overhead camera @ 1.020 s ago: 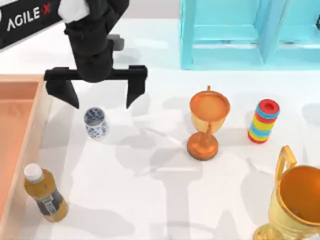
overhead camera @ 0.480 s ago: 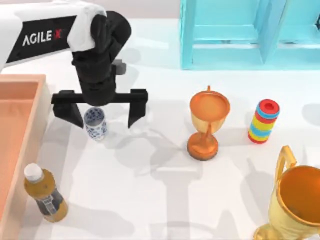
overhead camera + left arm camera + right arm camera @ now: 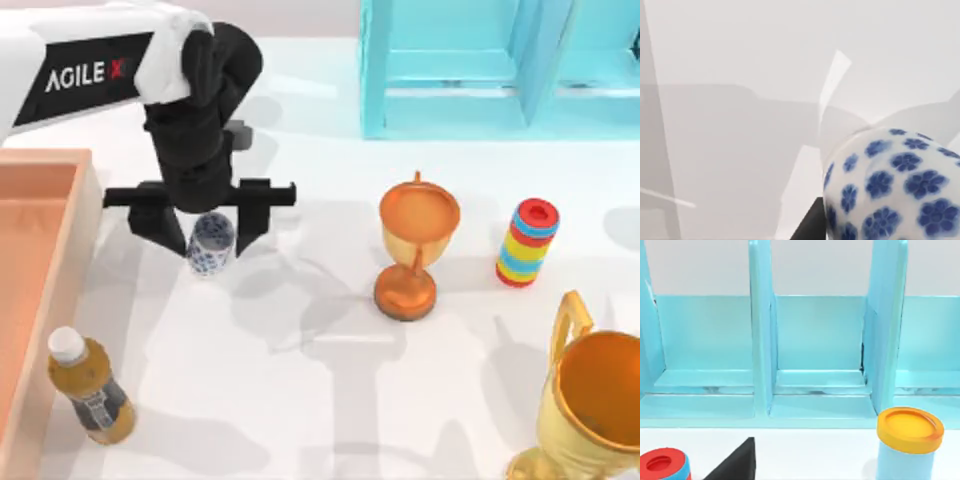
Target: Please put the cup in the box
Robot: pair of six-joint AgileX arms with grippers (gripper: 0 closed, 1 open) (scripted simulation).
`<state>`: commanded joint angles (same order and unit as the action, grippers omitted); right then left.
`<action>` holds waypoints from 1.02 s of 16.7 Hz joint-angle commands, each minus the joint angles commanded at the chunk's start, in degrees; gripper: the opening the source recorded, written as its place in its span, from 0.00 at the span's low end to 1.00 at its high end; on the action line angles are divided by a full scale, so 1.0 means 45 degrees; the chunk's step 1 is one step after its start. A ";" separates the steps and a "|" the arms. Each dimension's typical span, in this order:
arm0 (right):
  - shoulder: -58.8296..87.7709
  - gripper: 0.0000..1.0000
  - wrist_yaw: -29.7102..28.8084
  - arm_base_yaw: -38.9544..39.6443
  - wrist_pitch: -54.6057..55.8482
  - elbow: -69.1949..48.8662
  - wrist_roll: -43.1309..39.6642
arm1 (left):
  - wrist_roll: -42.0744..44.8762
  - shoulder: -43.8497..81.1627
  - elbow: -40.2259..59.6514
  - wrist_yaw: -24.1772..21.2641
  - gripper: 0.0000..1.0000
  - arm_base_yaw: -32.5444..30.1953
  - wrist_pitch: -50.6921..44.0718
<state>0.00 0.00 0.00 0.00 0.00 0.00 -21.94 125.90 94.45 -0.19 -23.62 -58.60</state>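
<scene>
The left gripper (image 3: 208,215) is seen in the left-centre of the top view, jaws pinched on the cup (image 3: 211,245), which fills the lower right of the left wrist view (image 3: 890,185). Grasping appears done; lifting and carrying to the box (image 3: 75,215), at the left edge, are judged outstanding. The right gripper's jaw state cannot be told

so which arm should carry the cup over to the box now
Left. The left gripper is already closed around the cup, and the box sits just beyond it at the table's left edge. The right wrist view faces the turquoise cabinet, away from the cup.
</scene>
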 joint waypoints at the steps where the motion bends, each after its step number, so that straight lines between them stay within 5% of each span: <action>1: 0.0000 1.00 0.0000 0.0000 0.0000 0.0000 0.0000 | 0.0000 0.0000 0.0000 0.0000 0.32 0.0000 0.0000; 6: 0.0000 1.00 0.0000 0.0000 0.0000 0.0000 0.0000 | 0.0000 0.0000 0.0000 0.0000 0.00 0.0000 0.0000; 17: 0.0000 1.00 0.0000 0.0000 0.0000 0.0000 0.0000 | 0.0479 -0.0308 0.0096 -0.0177 0.00 0.0222 -0.0064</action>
<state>0.00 0.00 0.00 0.00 0.00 0.00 -19.79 124.51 94.89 -0.99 -22.62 -58.89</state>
